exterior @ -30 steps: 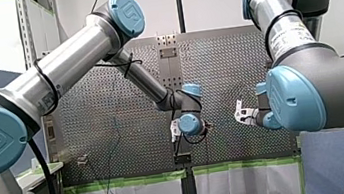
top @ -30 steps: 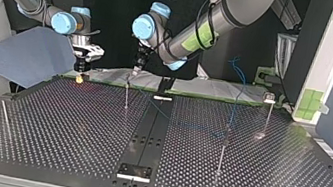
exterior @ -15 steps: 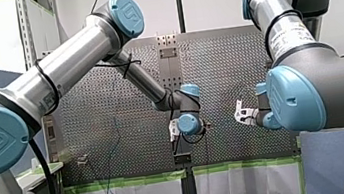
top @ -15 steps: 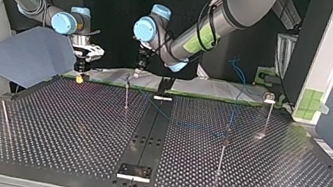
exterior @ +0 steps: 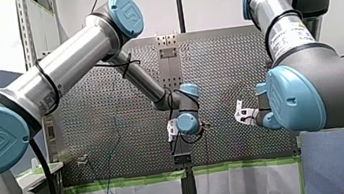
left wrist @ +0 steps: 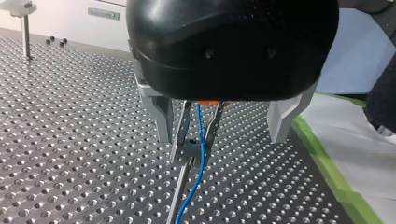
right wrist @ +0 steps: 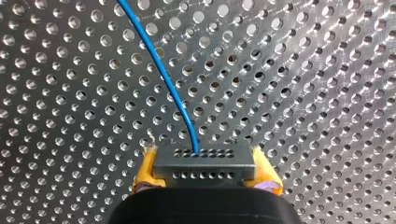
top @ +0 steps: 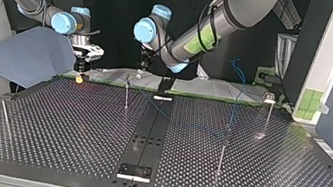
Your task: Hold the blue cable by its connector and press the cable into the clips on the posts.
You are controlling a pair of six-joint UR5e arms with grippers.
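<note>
Surface [top: 267,180]: is carrying several thin posts [top: 222,153], well apart. The middle post [top: 127,95] is standing near the far edge, just to the top view's left of the centre strip [top: 143,135].
My left arm [exterior: 79,58]: is reaching past the middle and hanging its jaws right over the middle post's top. The press should be going straight down along the post, since a sideways push is likely to bend the thin rod.
My right arm [exterior: 309,79]: is holding off near the far edge at the top view's left, well apart from that post. It should be giving only enough tension to keep the run straight.
Blue cable [left wrist: 201,163]: is running from the connector [right wrist: 204,161] to the middle post, passing down between the left jaws.
Left jaws: the metal fingers [left wrist: 180,135] are standing wide apart with the cable between them, not visibly pinched, so it can be sliding through as a guide.
Right jaws: the yellow pads [right wrist: 145,170] are clamping the connector's two ends.
Connector: is sitting square in the right jaws, with the cable leaving its front face.
Clip [left wrist: 190,147]: is sitting on the post top, level with the left fingertips. The cable is lying at its side, and I cannot tell whether it is seated.
</note>
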